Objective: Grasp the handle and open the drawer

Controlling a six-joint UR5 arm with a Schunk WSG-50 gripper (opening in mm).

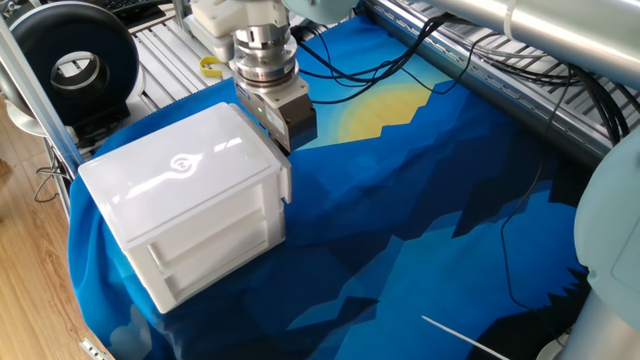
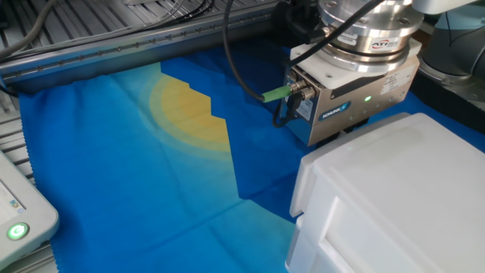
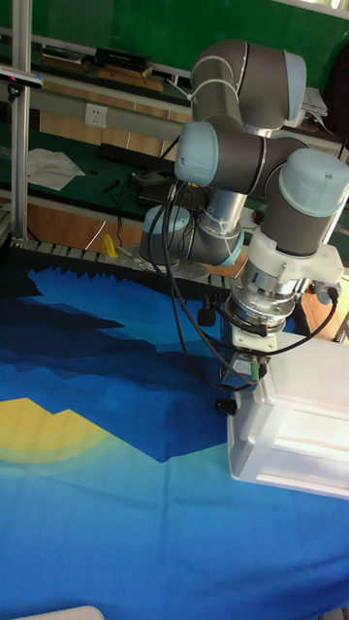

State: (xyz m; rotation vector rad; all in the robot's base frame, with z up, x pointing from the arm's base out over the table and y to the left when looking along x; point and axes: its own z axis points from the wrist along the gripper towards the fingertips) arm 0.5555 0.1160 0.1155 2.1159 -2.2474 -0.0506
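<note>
The white cabinet (image 1: pixel 180 190) with a swirl logo on top stands on the blue cloth. My gripper (image 3: pixel 238 387) hangs at its far upper edge, its body (image 2: pixel 348 91) close against the white shell (image 2: pixel 394 197). The cabinet hides the fingertips in both fixed views. The handle is hidden between the fingers and the cabinet. In the tall fixed view, the drawer (image 3: pixel 291 448) shows as a white panel just below and right of the gripper. The white edge follows the gripper's small shift, so the jaws appear closed on the handle.
Knobless ribbed panels (image 1: pixel 210 245) face the front of the picture. Black cables (image 1: pixel 400 60) cross the cloth behind the gripper. A black reel (image 1: pixel 75 65) stands at the back left. A white device with a green button (image 2: pixel 17 230) sits at the cloth's edge.
</note>
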